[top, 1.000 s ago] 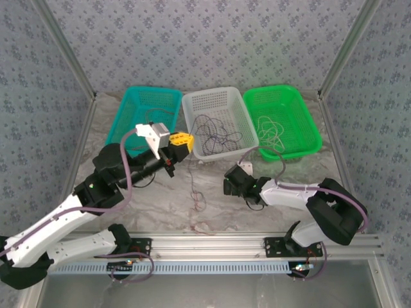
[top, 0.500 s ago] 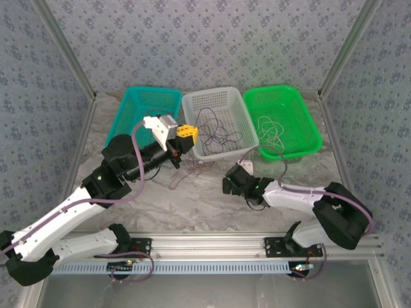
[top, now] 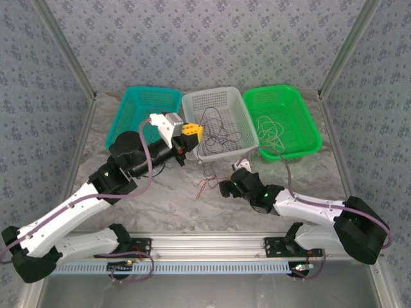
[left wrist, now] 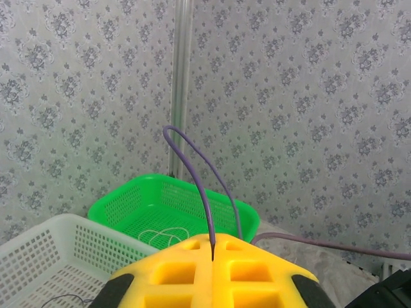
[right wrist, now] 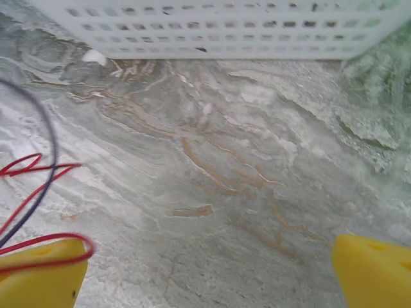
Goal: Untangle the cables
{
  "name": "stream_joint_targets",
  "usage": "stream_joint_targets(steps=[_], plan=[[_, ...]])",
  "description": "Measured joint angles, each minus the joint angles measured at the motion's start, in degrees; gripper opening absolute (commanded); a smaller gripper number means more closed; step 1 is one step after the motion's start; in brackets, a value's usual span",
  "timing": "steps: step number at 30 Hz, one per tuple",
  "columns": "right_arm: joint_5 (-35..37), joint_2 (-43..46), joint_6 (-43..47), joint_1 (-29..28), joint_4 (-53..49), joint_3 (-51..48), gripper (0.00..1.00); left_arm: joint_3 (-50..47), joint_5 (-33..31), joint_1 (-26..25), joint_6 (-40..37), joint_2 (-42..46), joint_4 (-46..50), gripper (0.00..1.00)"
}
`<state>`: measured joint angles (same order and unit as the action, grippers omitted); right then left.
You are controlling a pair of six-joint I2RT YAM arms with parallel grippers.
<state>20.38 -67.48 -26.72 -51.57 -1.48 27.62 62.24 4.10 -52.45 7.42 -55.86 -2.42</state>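
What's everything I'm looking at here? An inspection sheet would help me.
Surface: marbled table.
Job's things: dark cables in white basket; pale cables in green basket; red cable on the table; teal basket beside them.
Clutter: nothing seen.
Grippers: left gripper shut on a dark cable; right gripper open, low over the table by the red cable.
Cables: purple-grey arm cable along each arm.
Surroundings: patterned walls, metal frame.

No text, label, brand mark or number can be read in any of the views. The wallpaper (top: 205,38) carries only a repeating floral ornament. The small dark board (top: 125,263) on the near rail (top: 212,242) is too small for any marking on it to be made out.
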Motion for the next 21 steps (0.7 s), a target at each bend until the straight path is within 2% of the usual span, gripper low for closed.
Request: stream_joint_targets(steps=[7, 13, 21], plan=[[-2.1, 5.2, 5.4, -0.9, 6.1, -4.5, 1.00, 0.0, 1.6, 0.3, 1.2, -0.3, -1.0, 0.00], [-2.6, 5.7, 11.2, -0.6, 10.1, -5.0, 1.00, 0.0, 3.4, 0.3, 2.3, -0.5, -1.7, 0.00], [-5.2, 5.1, 17.6, 3.5, 10.9, -3.9, 0.98, 0.0, 4.5, 0.3, 3.1, -0.5, -1.9, 0.00]])
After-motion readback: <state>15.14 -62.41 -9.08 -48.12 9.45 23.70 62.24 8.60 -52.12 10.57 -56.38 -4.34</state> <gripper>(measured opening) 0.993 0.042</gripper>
